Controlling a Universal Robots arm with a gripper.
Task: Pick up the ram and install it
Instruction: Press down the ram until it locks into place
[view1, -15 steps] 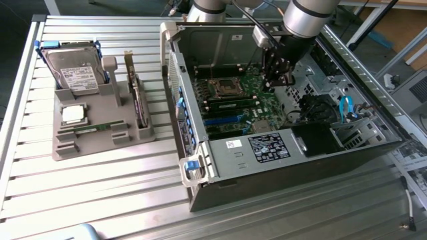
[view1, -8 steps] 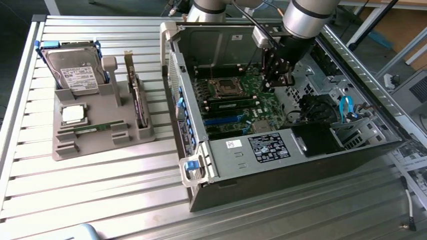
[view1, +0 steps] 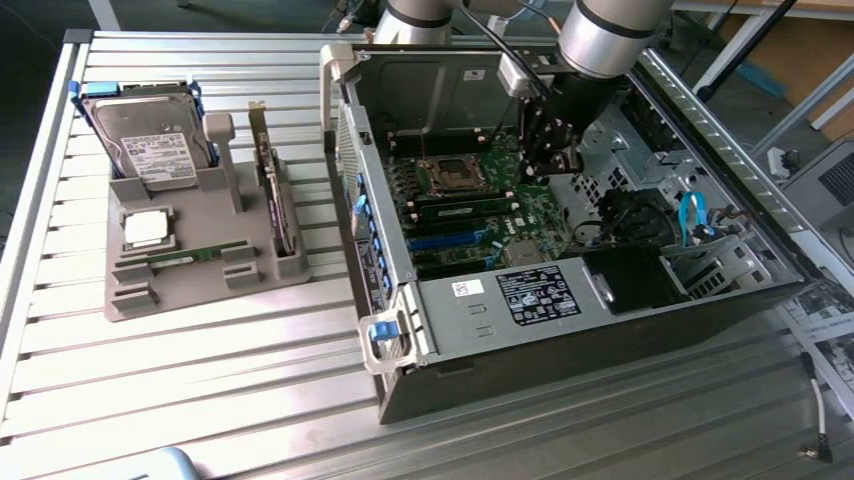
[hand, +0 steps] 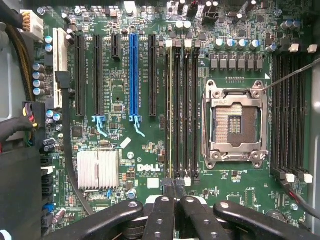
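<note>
One ram (view1: 198, 255), a thin green stick, lies flat in the grey holder (view1: 200, 295) on the exterior view's left. A second ram (hand: 171, 110) stands edge-on in the first of the black memory slots beside the empty processor socket (hand: 234, 125); in the exterior view this ram (view1: 461, 212) shows as a green strip on the motherboard. My gripper (view1: 551, 168) reaches down inside the open computer case (view1: 441, 300). In the wrist view the gripper (hand: 175, 194) is shut, fingertips together, nothing between them, just over one end of the memory slots.
The holder also carries a hard drive (view1: 154, 140), a silver processor chip (view1: 147, 228) and an upright dark expansion card (view1: 274, 190). On the board are a blue slot (hand: 133, 75), a silver heat sink (hand: 97, 169) and black cables (hand: 15, 125). Case walls surround the arm.
</note>
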